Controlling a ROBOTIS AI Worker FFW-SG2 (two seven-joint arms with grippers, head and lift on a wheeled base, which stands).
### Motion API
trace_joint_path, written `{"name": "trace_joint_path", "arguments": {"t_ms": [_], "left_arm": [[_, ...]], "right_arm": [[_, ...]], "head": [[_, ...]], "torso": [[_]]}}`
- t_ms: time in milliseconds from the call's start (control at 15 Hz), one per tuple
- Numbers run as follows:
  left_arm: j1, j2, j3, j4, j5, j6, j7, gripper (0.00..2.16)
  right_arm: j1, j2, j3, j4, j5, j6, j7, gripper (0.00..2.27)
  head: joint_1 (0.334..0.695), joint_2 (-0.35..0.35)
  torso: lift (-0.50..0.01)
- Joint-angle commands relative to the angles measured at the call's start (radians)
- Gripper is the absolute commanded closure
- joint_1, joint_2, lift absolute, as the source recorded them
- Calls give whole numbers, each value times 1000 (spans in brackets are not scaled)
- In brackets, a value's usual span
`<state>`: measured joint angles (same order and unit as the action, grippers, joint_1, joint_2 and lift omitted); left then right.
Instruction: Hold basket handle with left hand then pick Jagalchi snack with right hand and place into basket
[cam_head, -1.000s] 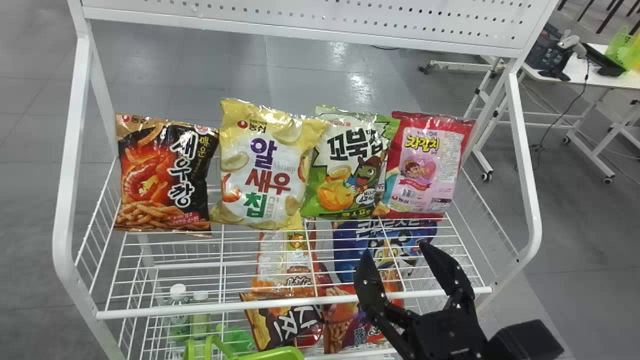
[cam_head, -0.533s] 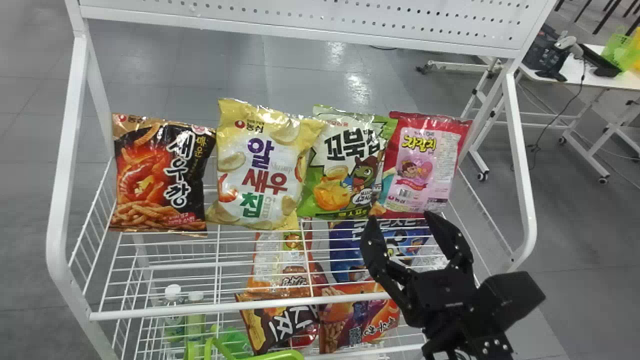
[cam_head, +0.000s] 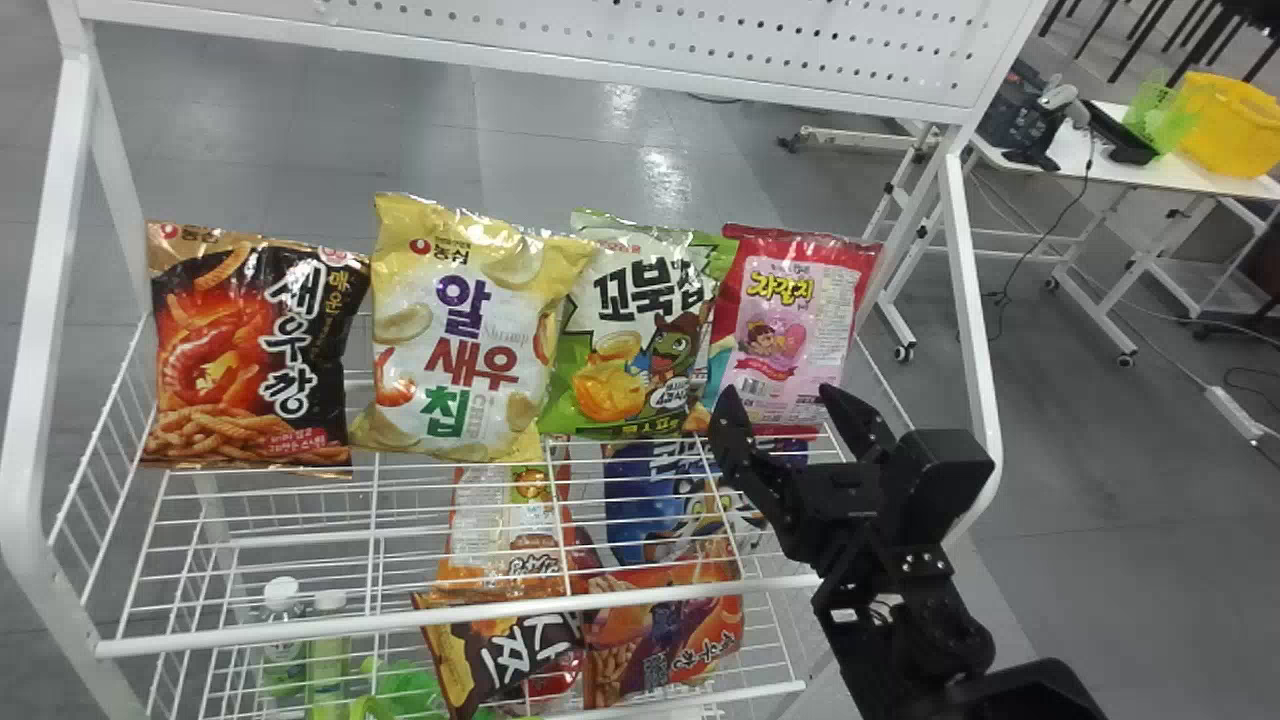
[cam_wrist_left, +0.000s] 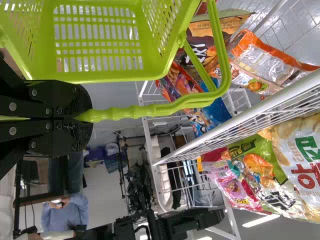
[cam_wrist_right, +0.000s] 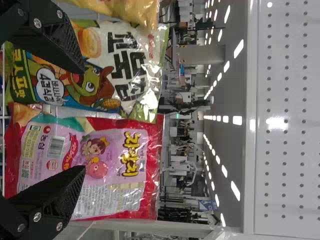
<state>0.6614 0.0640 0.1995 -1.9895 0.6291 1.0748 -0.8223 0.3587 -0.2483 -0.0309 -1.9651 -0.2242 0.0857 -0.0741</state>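
Moved nearer the Jagalchi snack (cam_head: 790, 320), my right gripper (cam_head: 778, 398) gapes wide, empty. My left gripper (cam_wrist_left: 84, 117) clamps the basket handle (cam_wrist_left: 150, 110).

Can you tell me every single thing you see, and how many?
Jagalchi snack: 1, pink and red, top shelf, right end
Green-and-white bag: 1, beside it
Yellow-and-white bag: 1, next along
Black-and-orange bag: 1, left end
Lower bags: at least 4, blue, orange, brown, mixed, below
Bottles: 2, greenish, white caps, below
Rack: 1, white, holding the snacks
Green basket: 1, at left tool
Yellow basket: 1, on far table
Far table: 1, white, behind, right
Left tool: 1, black, on basket handle
Right tool: 1, black, by Jagalchi snack
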Motion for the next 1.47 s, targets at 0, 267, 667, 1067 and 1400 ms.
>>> {"name": "trace_joint_path", "arguments": {"t_ms": [0,267,667,1067,1400], "left_arm": [[6,-1,4,-6,1,11,0,1814],[29,-1,27,-20,3,11,-23,1814],[52,-7,55,-23,8,11,-37,1818],[49,-7,54,-23,6,11,-32,1814],[41,-7,54,-15,3,11,-29,1814]], "right_arm": [[-40,-2,-23,34,-14,67,22,137],[-142,-6,-55,117,-35,181,79,137],[-262,-6,-44,213,-20,187,66,137],[-305,-22,-64,295,-27,181,65,137],[-348,-25,-67,345,-32,168,79,144]], "head": [[695,-334],[695,-350],[695,-343],[695,-350],[695,-350]], "torso": [[-10],[-10],[-10],[-10],[-10]]}}
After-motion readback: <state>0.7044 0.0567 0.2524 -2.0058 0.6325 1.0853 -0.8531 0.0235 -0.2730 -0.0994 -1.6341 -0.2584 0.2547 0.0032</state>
